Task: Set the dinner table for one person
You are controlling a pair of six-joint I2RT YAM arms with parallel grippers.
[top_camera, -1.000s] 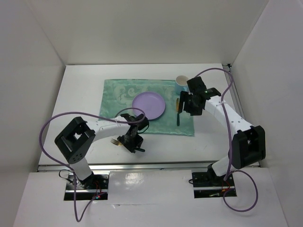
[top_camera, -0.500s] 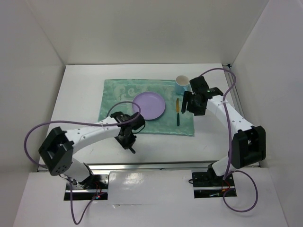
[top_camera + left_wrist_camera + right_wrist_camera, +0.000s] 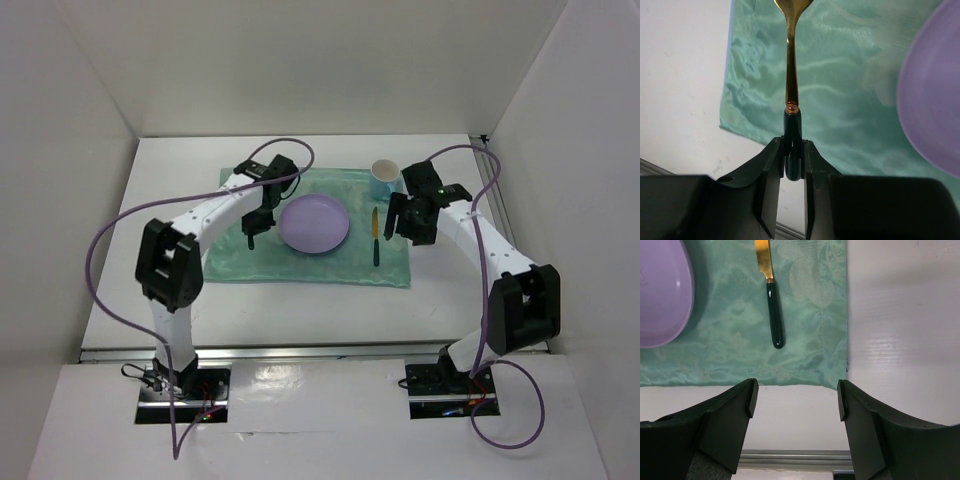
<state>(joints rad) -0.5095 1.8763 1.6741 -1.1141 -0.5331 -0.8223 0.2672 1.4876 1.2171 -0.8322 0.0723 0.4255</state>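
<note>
Two arms reach out: my left gripper (image 3: 792,145) pinches a gold utensil (image 3: 791,75) at nine o'clock of the plate (image 3: 314,223); right gripper (image 3: 797,395) gapes by the knife (image 3: 774,315).

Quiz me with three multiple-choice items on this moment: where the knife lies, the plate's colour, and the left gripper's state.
1. Where does the knife lie?
A. on the plate
B. on the green cloth, right of the plate
C. off the cloth entirely

2. What colour is the plate?
A. lilac
B. white
C. yellow

3. What is the left gripper doing?
A. open wide, holding nothing
B. shut on the knife
C. shut on the dark green handle of a utensil

Answers: 1 B, since the knife rests flat on the green cloth just past the plate's right edge. 2 A, since the top view shows a lilac disc. 3 C, since the left wrist view shows both fingers clamped on the handle, with the gold shaft pointing out ahead.
</note>
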